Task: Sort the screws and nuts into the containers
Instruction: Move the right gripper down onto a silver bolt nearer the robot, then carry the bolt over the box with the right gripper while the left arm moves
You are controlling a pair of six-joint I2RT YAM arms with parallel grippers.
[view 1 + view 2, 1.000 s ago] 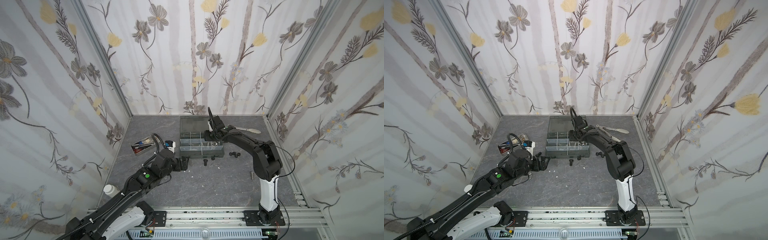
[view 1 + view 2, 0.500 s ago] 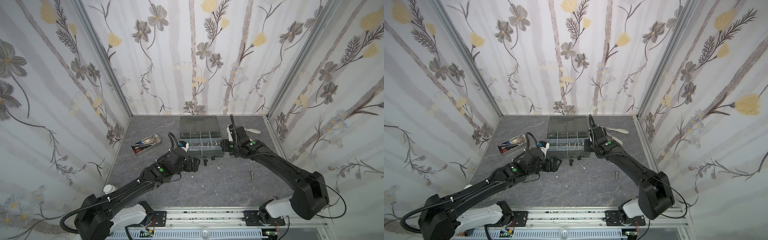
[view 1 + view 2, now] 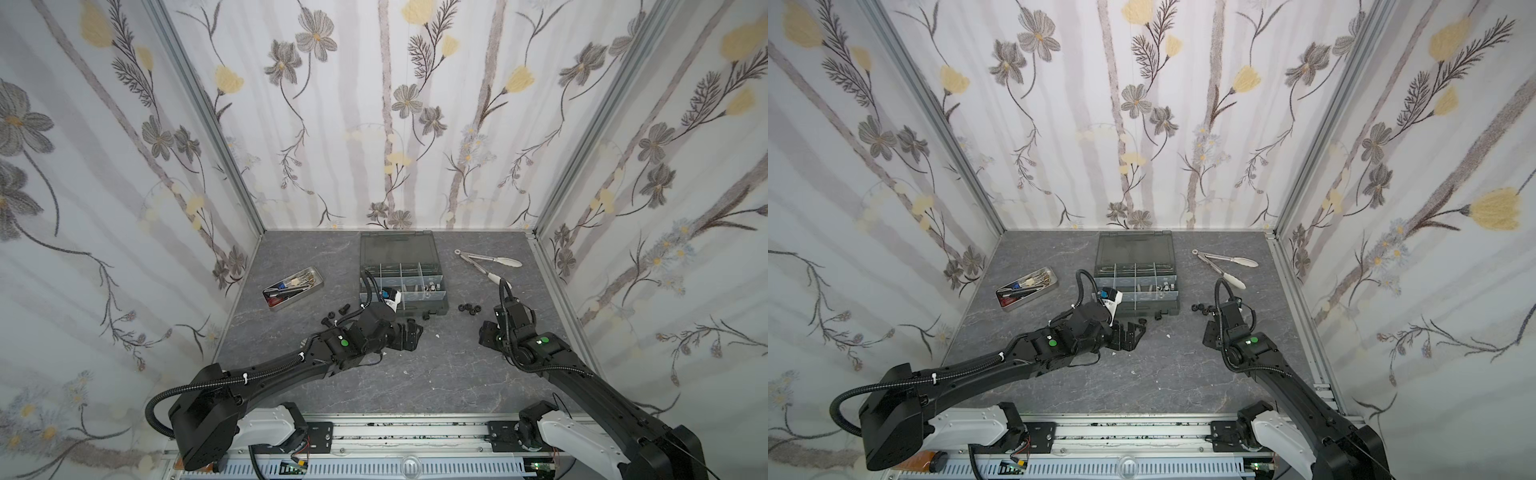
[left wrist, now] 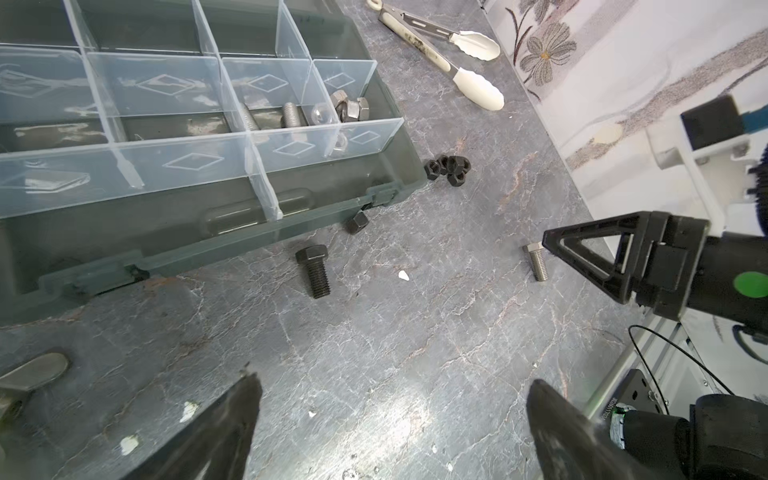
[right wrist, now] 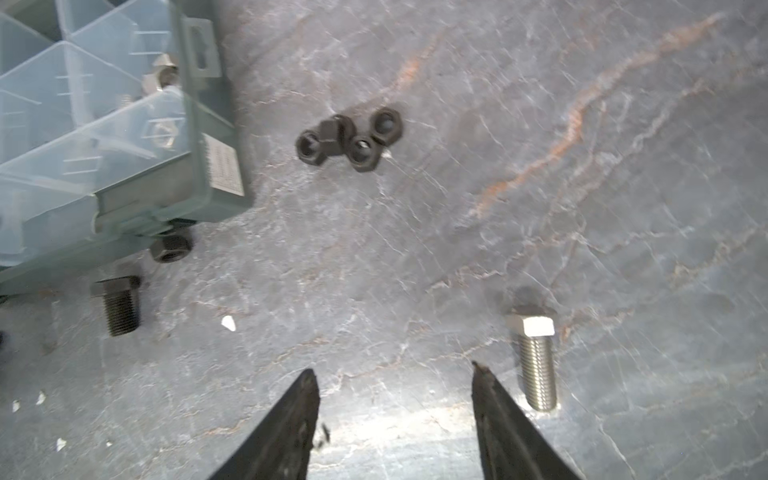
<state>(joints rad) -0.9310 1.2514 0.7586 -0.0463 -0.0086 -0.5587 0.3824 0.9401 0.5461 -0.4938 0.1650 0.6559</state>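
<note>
Both claws hang empty over the grey marbled table [image 3: 419, 386], on the near side of the dark grey-green plastic organizer box [image 3: 434, 309]. The left claw [image 4: 390, 380] has its jaws spread wide with nothing between them. The right claw [image 5: 394, 370] has its jaws parted too and holds nothing.

Loose pieces remain on the table. A shiny silver hex-head screw [image 5: 536, 361] lies flat just outside one finger [image 5: 498, 424] of the right claw. A black hex-head screw [image 4: 313, 270] lies just near of the box front, and a single black nut [image 4: 357, 222] rests against that front wall. A small cluster of black hexagonal nuts [image 5: 349, 141] sits just right of the box. Silver screws [image 4: 291, 116] and silver nuts [image 4: 353, 108] already lie in neighbouring compartments at the box's right end.

The silver screw is beside the jaws, not between them, so a straight descent would likely land a fingertip on its round shank and roll it away. The two claws are near each other, and both reaching for the middle could make them collide. Gripping the clustered nuts could catch two at once, and one might drop short of its compartment.
</note>
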